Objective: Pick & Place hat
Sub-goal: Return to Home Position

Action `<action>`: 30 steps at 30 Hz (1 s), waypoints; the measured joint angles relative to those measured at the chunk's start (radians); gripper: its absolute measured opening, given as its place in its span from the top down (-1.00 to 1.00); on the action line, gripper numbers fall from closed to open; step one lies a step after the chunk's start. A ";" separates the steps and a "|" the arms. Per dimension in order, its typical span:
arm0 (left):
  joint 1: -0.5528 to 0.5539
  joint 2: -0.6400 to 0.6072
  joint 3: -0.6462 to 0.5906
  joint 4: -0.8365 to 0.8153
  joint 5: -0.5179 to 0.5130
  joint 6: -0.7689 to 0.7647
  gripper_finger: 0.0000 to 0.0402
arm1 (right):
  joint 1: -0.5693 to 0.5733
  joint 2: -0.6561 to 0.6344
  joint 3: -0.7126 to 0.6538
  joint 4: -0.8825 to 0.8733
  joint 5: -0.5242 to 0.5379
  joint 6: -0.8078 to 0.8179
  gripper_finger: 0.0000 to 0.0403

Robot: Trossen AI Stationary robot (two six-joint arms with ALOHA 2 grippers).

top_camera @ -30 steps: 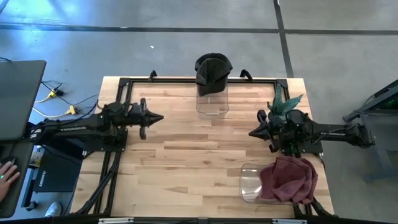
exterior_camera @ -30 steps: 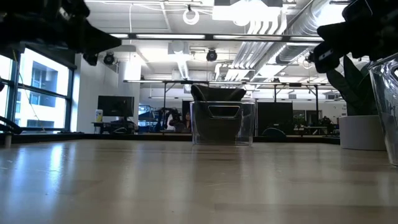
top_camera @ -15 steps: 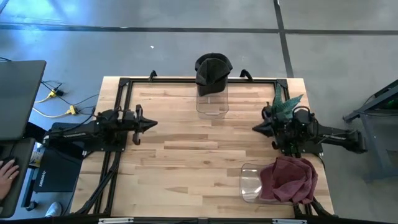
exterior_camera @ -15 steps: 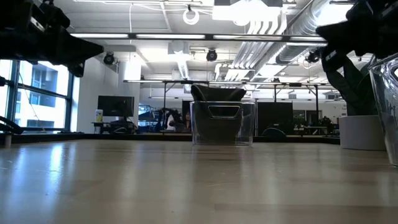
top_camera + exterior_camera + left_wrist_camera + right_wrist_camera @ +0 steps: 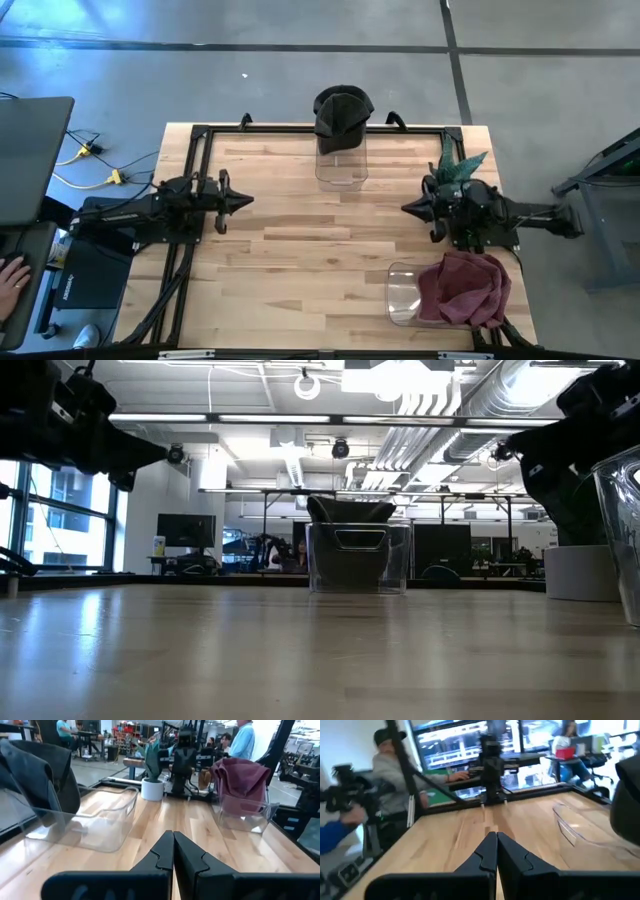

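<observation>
The left gripper (image 5: 246, 199) has drawn back to the left side of the pale wooden plank table (image 5: 300, 250), fingers closed. The right gripper (image 5: 406, 209), closed too, hovers opposite. A bright workshop hall (image 5: 300, 460) lies behind.

The table (image 5: 300, 250) is viewed from straight above and level across its top; the far clear bin (image 5: 341, 170) is shared. Wrist views are aimed across it, facing each other.

Smooth pale wood on my surface (image 5: 300, 230); far bin (image 5: 342, 168) and near bin (image 5: 402, 295) clear glossy plastic; red cloth (image 5: 465, 285) soft, black cap (image 5: 343, 110) matt fabric; my left pincer (image 5: 173, 836) matt black.
</observation>
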 joint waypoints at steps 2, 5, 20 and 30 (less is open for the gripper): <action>0.000 0.000 -0.008 0.007 0.000 0.008 1.00 | 0.024 0.004 0.000 0.000 -0.005 -0.040 1.00; 0.000 0.000 -0.016 0.017 -0.004 0.027 1.00 | 0.062 0.011 0.000 0.000 -0.005 -0.077 1.00; 0.000 0.013 -0.033 0.035 -0.042 -0.002 1.00 | 0.182 0.021 0.000 -0.010 0.184 -0.109 1.00; 0.000 0.023 -0.034 0.037 -0.056 -0.027 1.00 | 0.182 0.025 -0.001 -0.006 0.165 -0.115 1.00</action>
